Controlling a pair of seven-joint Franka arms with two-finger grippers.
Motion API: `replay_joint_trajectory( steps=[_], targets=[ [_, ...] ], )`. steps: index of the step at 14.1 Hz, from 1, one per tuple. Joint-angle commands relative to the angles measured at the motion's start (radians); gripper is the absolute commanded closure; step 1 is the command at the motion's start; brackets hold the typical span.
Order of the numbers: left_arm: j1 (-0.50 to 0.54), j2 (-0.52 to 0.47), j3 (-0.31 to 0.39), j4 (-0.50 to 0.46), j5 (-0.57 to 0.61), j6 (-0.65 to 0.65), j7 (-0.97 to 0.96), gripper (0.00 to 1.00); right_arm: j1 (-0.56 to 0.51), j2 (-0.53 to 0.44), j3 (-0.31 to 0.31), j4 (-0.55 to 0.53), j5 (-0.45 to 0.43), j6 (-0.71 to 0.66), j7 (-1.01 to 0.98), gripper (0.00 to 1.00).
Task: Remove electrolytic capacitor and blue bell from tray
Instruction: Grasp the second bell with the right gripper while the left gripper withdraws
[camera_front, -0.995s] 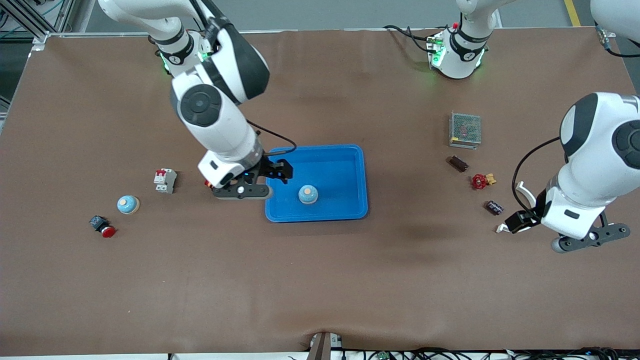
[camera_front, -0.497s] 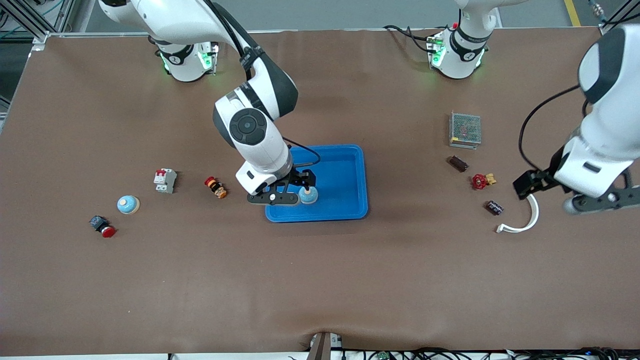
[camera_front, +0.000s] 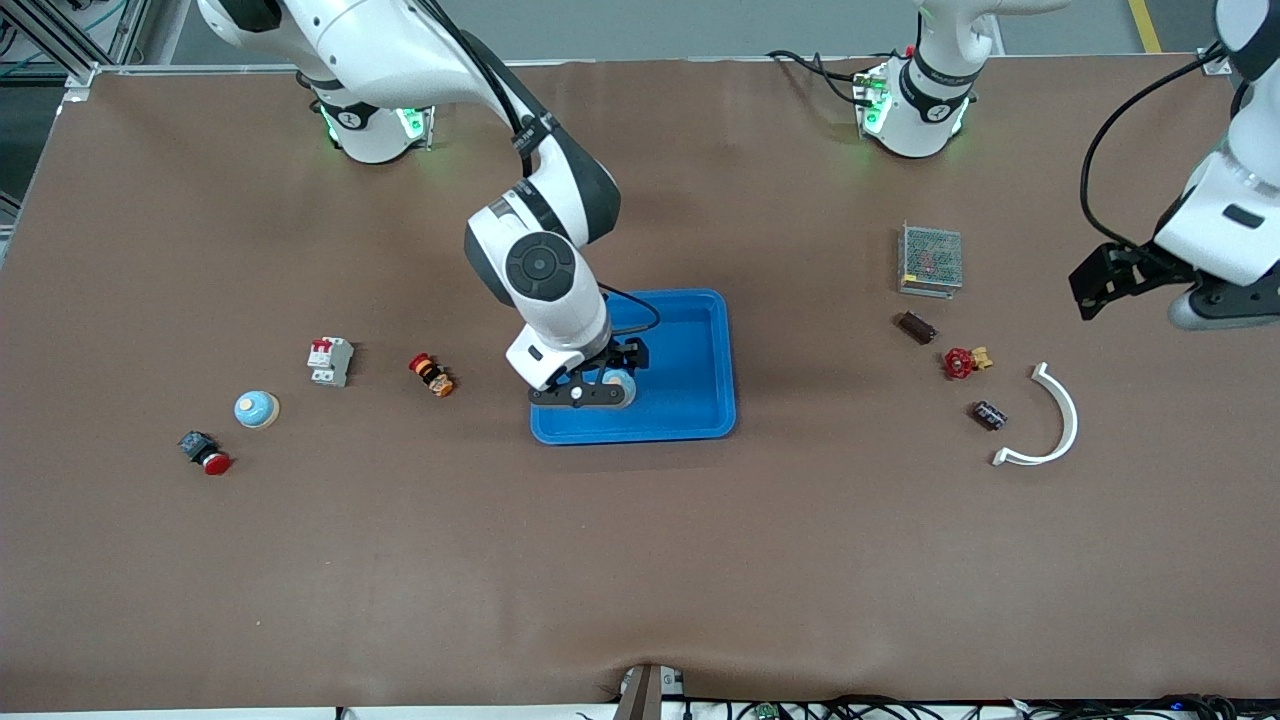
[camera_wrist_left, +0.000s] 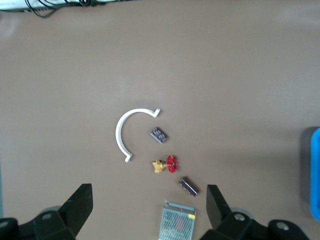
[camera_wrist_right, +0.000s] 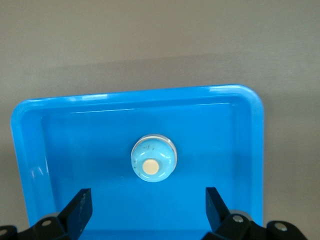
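A light blue bell (camera_wrist_right: 153, 158) with a cream button stands in the blue tray (camera_wrist_right: 135, 95). My right gripper (camera_wrist_right: 147, 207) hangs open well above it, with one finger on each side and neither touching it. In the front view the right gripper (camera_front: 618, 368) covers most of this bell (camera_front: 624, 386). A second bell (camera_front: 256, 408) sits on the table toward the right arm's end. Two small dark capacitors (camera_front: 990, 414) (camera_front: 917, 327) lie toward the left arm's end. My left gripper (camera_front: 1092, 288) is open and empty, high over the table there. It looks down on both capacitors (camera_wrist_left: 158, 134) (camera_wrist_left: 189, 186).
Beside the capacitors lie a white curved piece (camera_front: 1050, 430), a red valve (camera_front: 960, 362) and a mesh box (camera_front: 930, 260). A circuit breaker (camera_front: 330, 360), an orange-red button (camera_front: 432, 374) and a red push button (camera_front: 205, 453) lie near the second bell.
My right gripper has moved from the tray's edge to above the bell in the tray. My left gripper has risen from beside the white curved piece and pulled back toward the robots' side.
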Motion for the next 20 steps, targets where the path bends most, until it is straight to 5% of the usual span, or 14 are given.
replay_joint_trajectory(
  steps=[1,7,20],
  targets=[
    [-0.015,-0.073,0.034,-0.056,-0.059,-0.028,0.058,0.00,0.025,0.032,-0.010,0.006,-0.019,0.036,0.016,0.00],
    [-0.004,-0.145,0.034,-0.122,-0.062,-0.039,0.078,0.00,0.035,0.081,-0.012,-0.008,-0.040,0.093,0.016,0.00],
    [0.070,-0.125,-0.009,-0.115,-0.111,-0.042,0.074,0.00,0.061,0.170,-0.013,-0.010,-0.098,0.177,0.018,0.00]
  ],
)
